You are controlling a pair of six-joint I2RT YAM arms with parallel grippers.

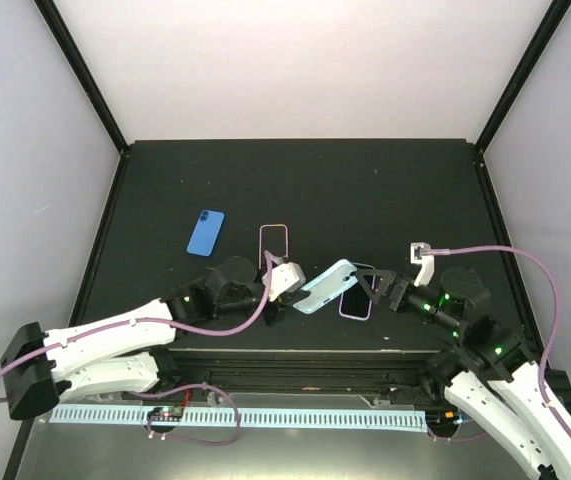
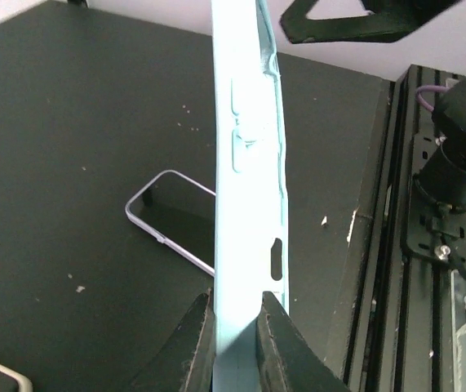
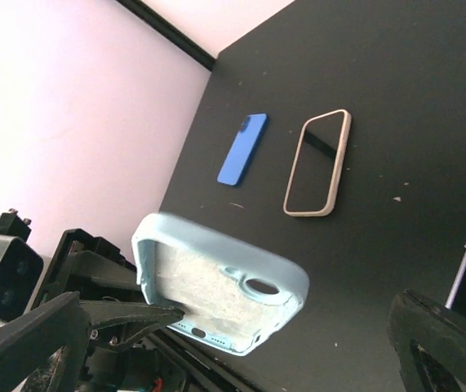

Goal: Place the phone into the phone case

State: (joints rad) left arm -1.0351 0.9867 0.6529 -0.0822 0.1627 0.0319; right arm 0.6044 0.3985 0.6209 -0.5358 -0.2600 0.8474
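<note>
Overhead and wrist views of a two-arm bench. The black table (image 1: 365, 190) fills the middle of the overhead view, walled in pale panels. The left arm (image 1: 115, 335) reaches in from the lower left and the right arm (image 1: 510, 385) from the lower right; both meet near the table's near edge.

The left gripper (image 2: 237, 327) is clamped on the phone case (image 1: 327, 286), a light blue shell with a felt-like lining and a camera cut-out. Its two fingers (image 2: 196, 347) pinch one end of the case across its thickness, so that the left wrist view sees the case edge-on, side-button bumps facing the camera. The case is lifted off the table and tilted, its hollow side turned toward the right wrist camera.

The right gripper (image 1: 373, 288) stands spread wide and grasps nothing; it sits just beside the free end of the case, and contact cannot be judged.

The phone (image 1: 360, 303), dark-faced with a lavender rim, lies flat on the table below and between the two grippers, partly overlapped by the case in the overhead view.

A blue flat item (image 1: 205, 232), phone or cover not distinguishable, lies well to the left. A dark-faced phone with a beige rim lies between it and the case.
</note>
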